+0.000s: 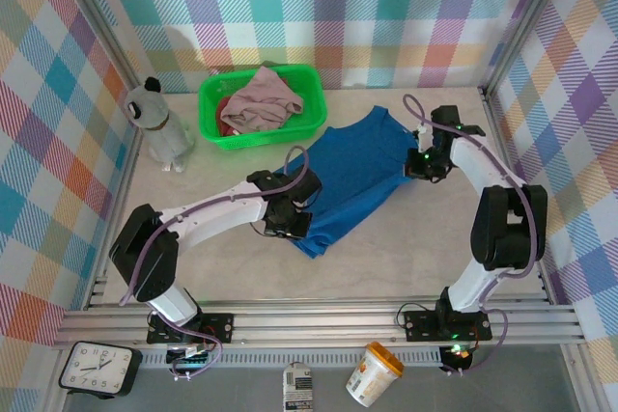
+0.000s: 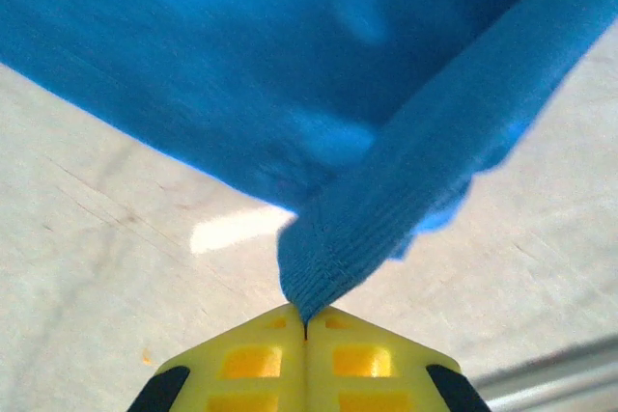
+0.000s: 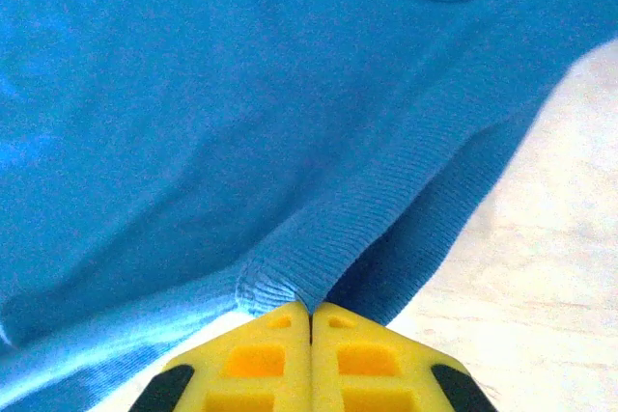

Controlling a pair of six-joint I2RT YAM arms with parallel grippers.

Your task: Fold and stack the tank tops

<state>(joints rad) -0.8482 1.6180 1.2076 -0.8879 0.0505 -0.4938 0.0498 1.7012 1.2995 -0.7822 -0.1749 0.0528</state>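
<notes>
Left gripper point(image 2: 306, 327): yellow fingers pressed together, with a ribbed hem corner of the royal blue tank top point(image 2: 290, 65) pinched at their tips. Near this grip the cloth rises clear of the table point(image 2: 106, 238), and a lit patch of table shows beneath it.

Right gripper point(image 3: 311, 311): yellow fingers likewise clenched, grasping a folded ribbed edge of the same top, which spreads away above them.

From the top camera, the royal blue tank top lies mostly flat at the middle of the table, between the two arms, with a narrow strap end pointing toward the far wall. The left gripper holds its near left edge and the right gripper its right edge.

The dusty pink tank top point(image 1: 263, 98) lies crumpled in the green basket point(image 1: 261, 139), heaped above the rim. The dark red tank top point(image 1: 224, 109) shows as a small patch under it at the basket's left side. The basket stands at the far left of the table, just beside the blue top's far left edge; whether they touch cannot be told.

A grey upright object point(image 1: 159, 127) stands left of the basket; its kind cannot be told.

Below the table's near rail lie a white clock point(image 1: 97, 369), a small tag point(image 1: 299, 388) and a white tub with a yellow lid point(image 1: 374, 373).
</notes>
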